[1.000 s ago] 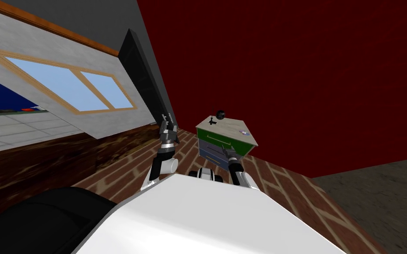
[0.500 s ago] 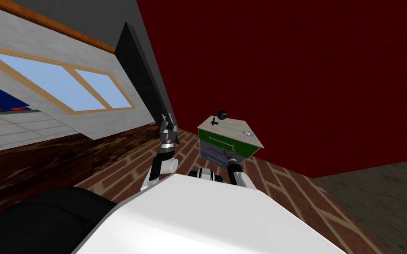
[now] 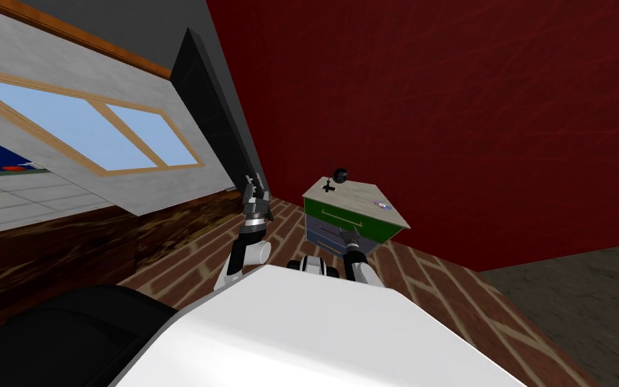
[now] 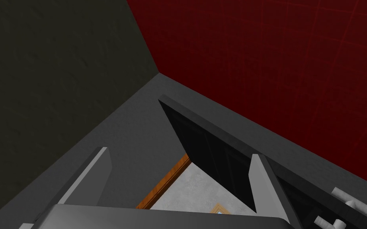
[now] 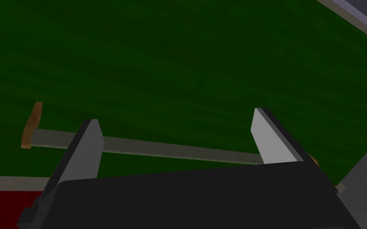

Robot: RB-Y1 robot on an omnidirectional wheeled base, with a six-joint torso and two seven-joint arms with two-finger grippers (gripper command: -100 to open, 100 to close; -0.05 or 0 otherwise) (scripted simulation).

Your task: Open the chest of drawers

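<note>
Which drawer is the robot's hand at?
The top, green drawer: its pale bar handle shows just past the right gripper's open fingers. The drawers below are blue-grey.

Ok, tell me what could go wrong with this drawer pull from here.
1. The open right hand has its fingers spaced along the bar handle of the green drawer, not across it; shutting may grip nothing.
2. A sharp pull may jolt the dark ball and the disc on top of the chest of drawers.
</note>
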